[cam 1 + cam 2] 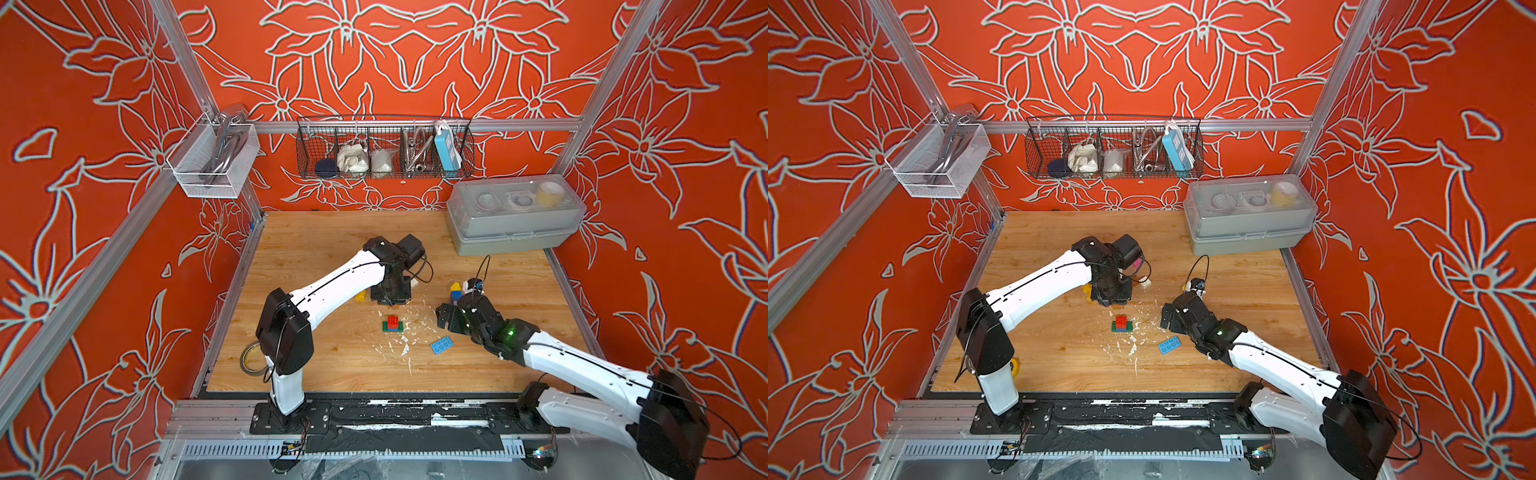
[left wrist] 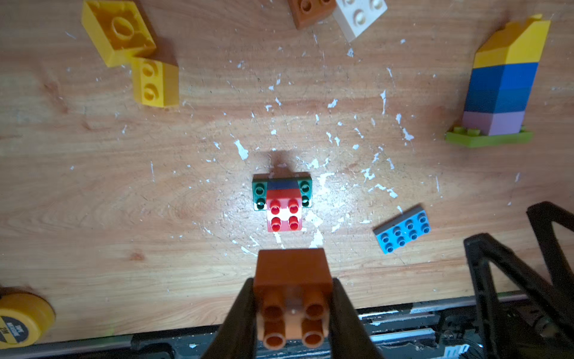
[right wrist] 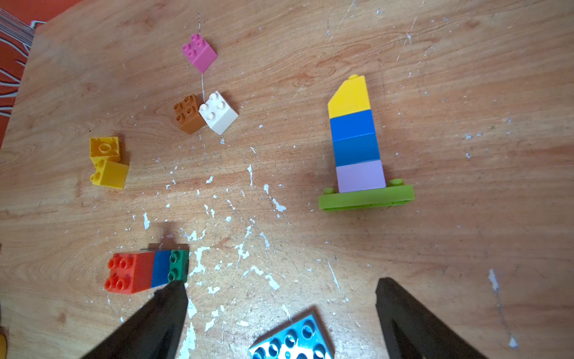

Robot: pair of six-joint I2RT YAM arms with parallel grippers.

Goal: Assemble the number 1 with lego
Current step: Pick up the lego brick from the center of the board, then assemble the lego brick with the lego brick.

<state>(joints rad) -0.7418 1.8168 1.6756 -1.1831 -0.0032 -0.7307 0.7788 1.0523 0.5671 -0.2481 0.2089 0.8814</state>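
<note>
We note orange floral walls [image 1: 415,50], alu frame [image 1: 519,125], wood tabletop [image 1: 324,245] w/ white scuffs; black wire basket [image 1: 316,145] on back rail, white mesh basket [image 1: 208,183] at left, grey box [image 1: 511,239] back-right

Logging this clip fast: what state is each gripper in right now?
Left gripper: closed on a brown brick.
Right gripper: open, holding nothing.
</note>
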